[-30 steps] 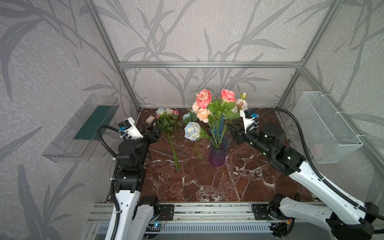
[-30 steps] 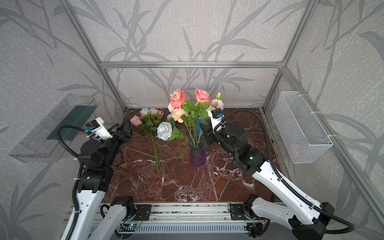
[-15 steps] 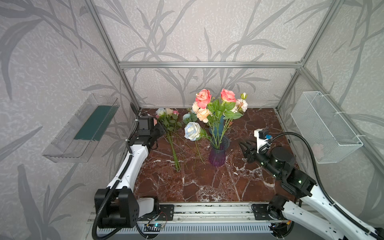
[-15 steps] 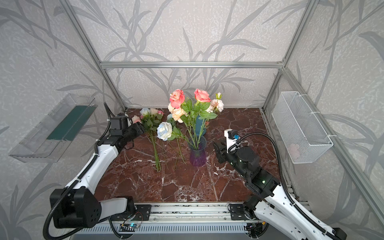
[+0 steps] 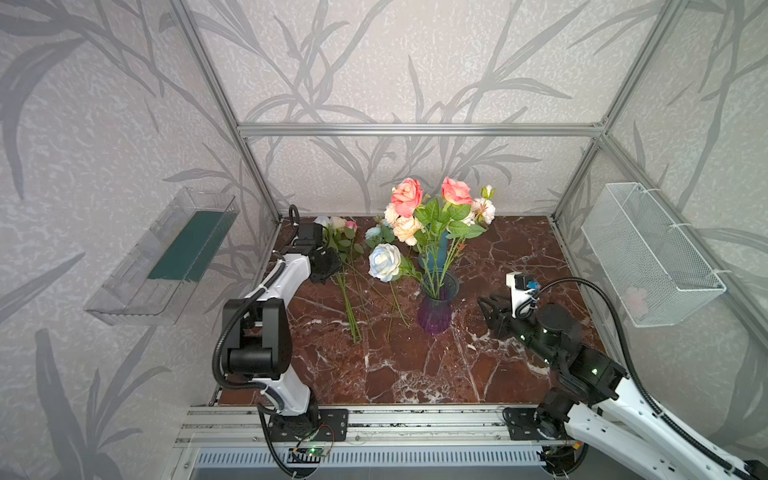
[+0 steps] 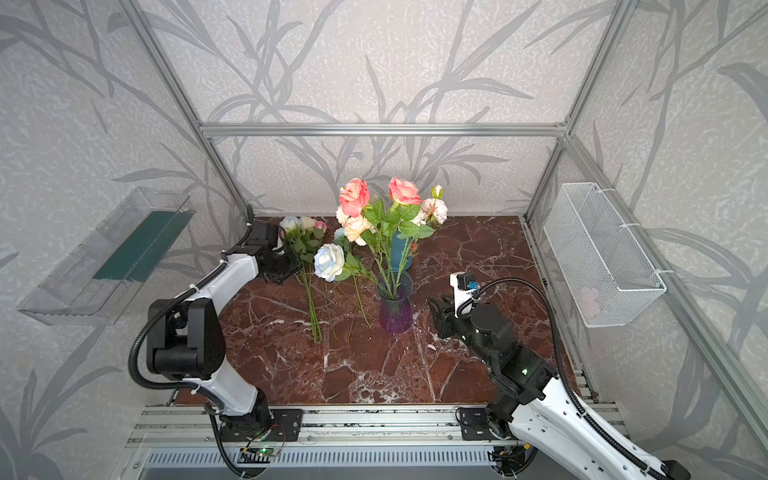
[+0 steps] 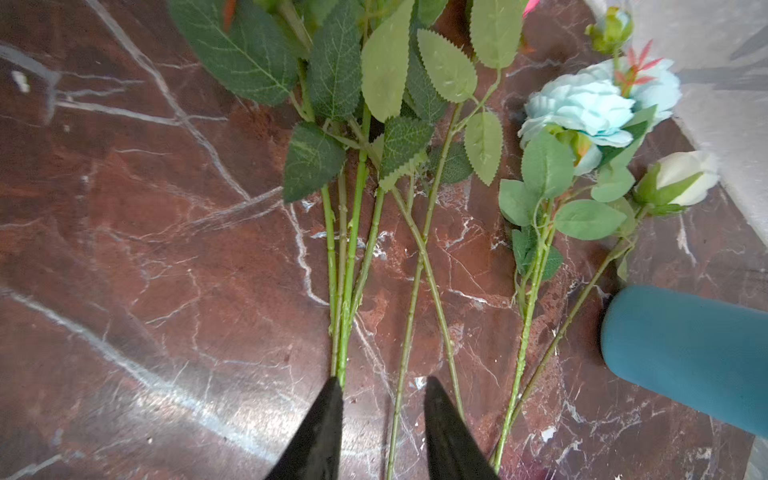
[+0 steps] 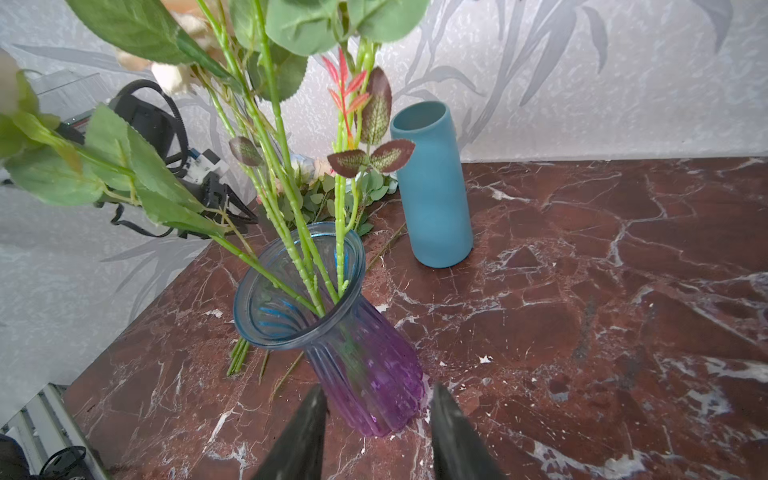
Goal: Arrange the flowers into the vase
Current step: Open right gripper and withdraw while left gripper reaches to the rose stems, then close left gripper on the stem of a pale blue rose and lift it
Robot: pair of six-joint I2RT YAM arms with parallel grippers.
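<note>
Purple glass vase [image 5: 434, 318] holds roses [image 5: 407, 197] — left pincer [image 7: 382, 380] astride loose stem [image 7: 409, 332]

Left gripper [image 7: 382, 380] fairly low and right gripper [image 8: 378, 387] higher up, jaws parted.

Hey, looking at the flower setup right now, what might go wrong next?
1. The left gripper has its jaws open over crossed stems; closing there may catch two at once.
2. The vase is narrow glass with tall flowers leaning out, and the right gripper is held up off to its right; a nudge might tip it.
</note>
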